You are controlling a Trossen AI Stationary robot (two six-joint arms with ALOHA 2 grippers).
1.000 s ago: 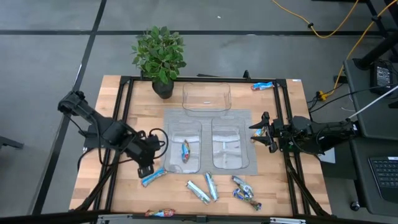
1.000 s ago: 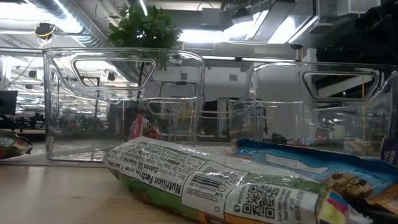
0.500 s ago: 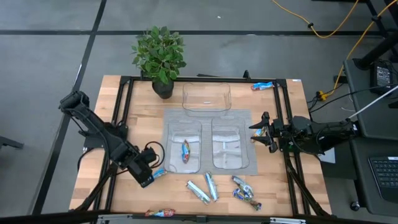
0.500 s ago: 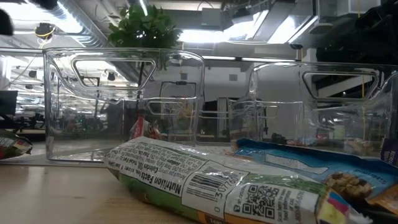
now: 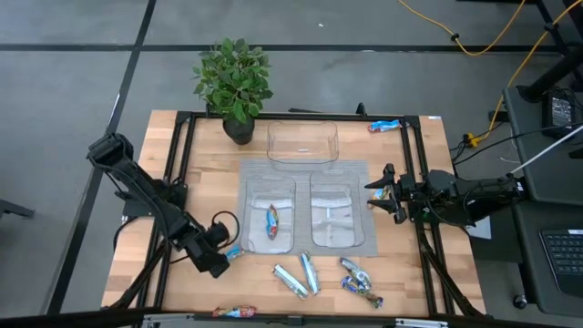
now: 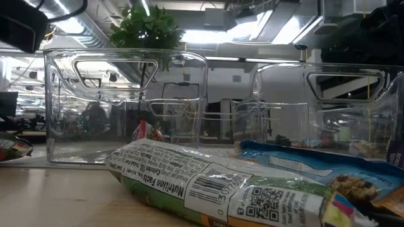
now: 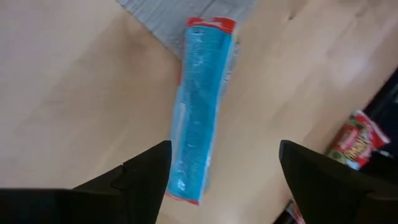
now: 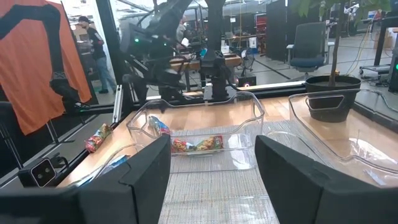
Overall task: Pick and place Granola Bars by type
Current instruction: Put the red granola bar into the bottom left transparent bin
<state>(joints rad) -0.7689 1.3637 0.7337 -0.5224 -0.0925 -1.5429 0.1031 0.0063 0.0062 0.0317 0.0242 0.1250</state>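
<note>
High view: I have the left gripper [image 5: 221, 259] low over the wooden surface [image 5: 137, 246] near its front-left part, just off the front-left corner of the grey mat [image 5: 364, 248]. A bright blue bar [image 5: 234, 252] lies right at the fingertips, touching the mat corner. My left wrist view puts that blue bar [image 7: 198, 109] flat on the wood between my two fingers [image 7: 146, 177], which stand apart, one to each side, neither touching the wrapper. Its red end reaches the mat edge.

Right gripper [image 5: 378, 193] hangs at the right edge of the mat, fingers spread, nothing between them.

Three clear trays: one at the back [image 5: 302, 142], mostly behind the mat, two side by side on the mat nearer the front. The front-left tray [image 5: 250, 205] has one blue-and-red bar [image 5: 272, 220] in it. The front-right tray [image 5: 317, 202] is empty.

Loose bars on the front of the surface: two pale silvery-green bars [image 5: 301, 276], a cluster of dark crinkly bars [image 5: 358, 281], and a red-orange bar [image 5: 236, 312] at the front edge. Another blue bar [image 5: 383, 126] lies at the back right. Potted plant [image 5: 235, 82] at the back.

Low view: a pale green bar [image 6: 208, 186] fills the foreground.
</note>
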